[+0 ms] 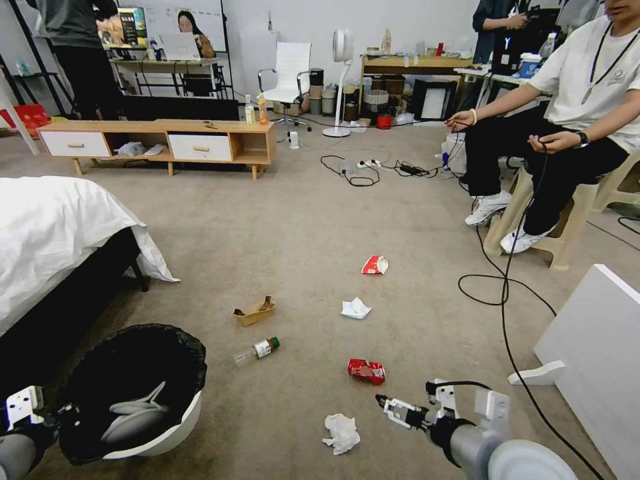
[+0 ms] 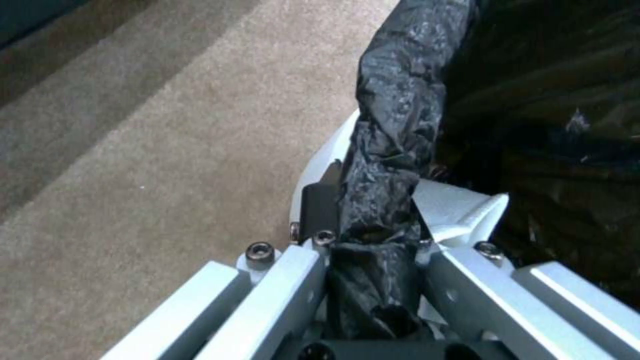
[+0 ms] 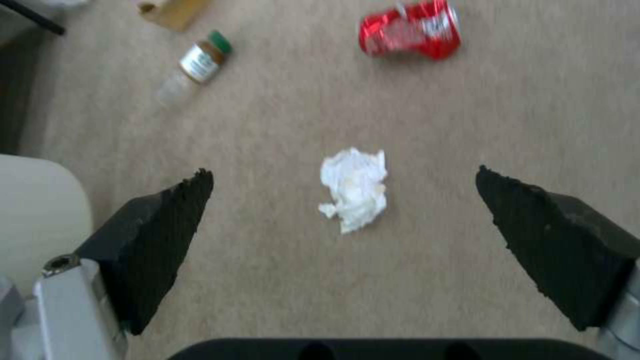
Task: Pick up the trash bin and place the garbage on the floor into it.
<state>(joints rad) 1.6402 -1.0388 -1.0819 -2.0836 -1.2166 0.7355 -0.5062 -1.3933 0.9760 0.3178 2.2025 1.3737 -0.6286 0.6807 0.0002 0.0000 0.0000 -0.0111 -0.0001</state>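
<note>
The left gripper (image 2: 373, 235) is clamping the bag-covered rim of the round white plastic trash bin (image 1: 175, 427) at seven o'clock in the head view, while the right gripper (image 3: 343, 200), jaws spread wide, is hovering above a crumpled white tissue (image 3: 355, 189) at six o'clock on the carpet.

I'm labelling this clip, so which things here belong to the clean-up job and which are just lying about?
Job:
trash bin, clamped at its rim by the left tool
near tissue, below the open right tool
crushed red can
bottle
cardboard tray
far tissue
red-and-white packet

Lying about:
bed
floor cable
low cabinet
</note>
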